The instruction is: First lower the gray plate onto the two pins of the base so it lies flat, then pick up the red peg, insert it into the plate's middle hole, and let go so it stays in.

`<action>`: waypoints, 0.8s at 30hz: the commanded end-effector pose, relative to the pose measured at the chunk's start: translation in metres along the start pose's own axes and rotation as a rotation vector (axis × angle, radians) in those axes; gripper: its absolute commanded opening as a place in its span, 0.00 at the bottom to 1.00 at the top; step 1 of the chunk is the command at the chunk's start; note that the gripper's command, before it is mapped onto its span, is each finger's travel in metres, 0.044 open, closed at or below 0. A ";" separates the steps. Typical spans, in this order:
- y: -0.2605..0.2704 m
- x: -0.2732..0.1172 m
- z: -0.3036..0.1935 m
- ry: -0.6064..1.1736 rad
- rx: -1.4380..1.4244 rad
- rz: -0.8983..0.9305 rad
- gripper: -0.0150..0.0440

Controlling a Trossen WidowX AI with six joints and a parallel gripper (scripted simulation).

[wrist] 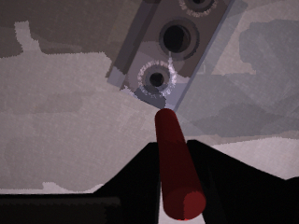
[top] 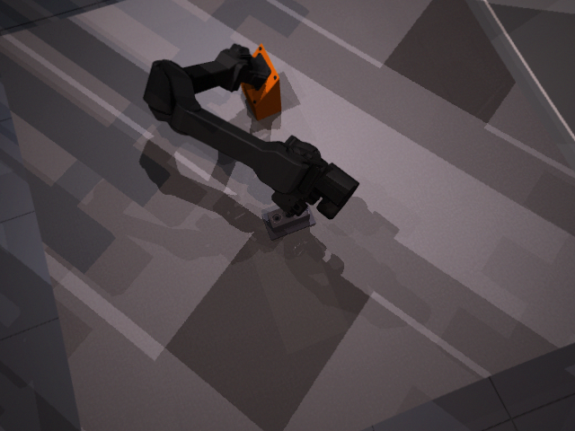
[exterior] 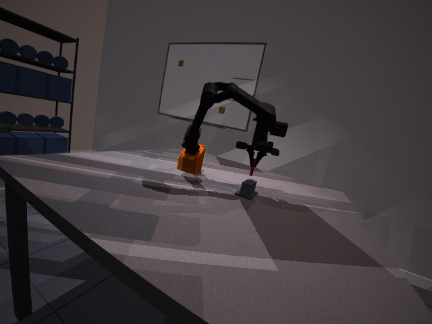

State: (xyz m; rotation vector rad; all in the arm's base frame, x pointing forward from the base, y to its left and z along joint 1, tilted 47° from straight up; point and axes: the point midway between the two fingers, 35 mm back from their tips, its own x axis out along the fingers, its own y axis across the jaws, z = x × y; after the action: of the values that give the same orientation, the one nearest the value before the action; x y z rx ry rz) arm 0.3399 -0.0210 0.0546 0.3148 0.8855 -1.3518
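Note:
My gripper (exterior: 253, 163) (wrist: 172, 149) is shut on the red peg (exterior: 252, 171) (wrist: 169, 126), which points downward, slightly tilted in the exterior view. In the top view the wrist hides the peg. The gray plate (top: 284, 218) (exterior: 249, 181) (wrist: 149, 52) looks flat on the base (top: 278, 234) (exterior: 245, 196) (wrist: 115, 77). The peg's lower tip is above the plate and not touching it. In the wrist view the middle hole (wrist: 175, 38) shows dark and open, beyond the tip. One outer hole (wrist: 156, 79) lies nearer the tip; the other is cut off at the top edge.
The arm's orange mount (top: 269, 100) (exterior: 191, 163) stands on the table behind the base. Patchy shadows and light bands cross the table top (top: 139, 296) (exterior: 174, 223). A whiteboard (exterior: 209, 76) and a shelf with blue bins (exterior: 31, 79) are far behind the table.

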 end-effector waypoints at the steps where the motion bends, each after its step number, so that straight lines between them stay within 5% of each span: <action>1: -0.002 -0.001 0.013 -0.009 0.001 -0.001 0.25; 24: -0.011 0.000 0.049 -0.023 0.003 -0.011 0.25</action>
State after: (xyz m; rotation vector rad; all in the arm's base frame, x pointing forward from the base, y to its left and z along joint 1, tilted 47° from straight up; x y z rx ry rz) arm 0.3473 -0.0555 0.0881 0.3035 0.8683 -1.3649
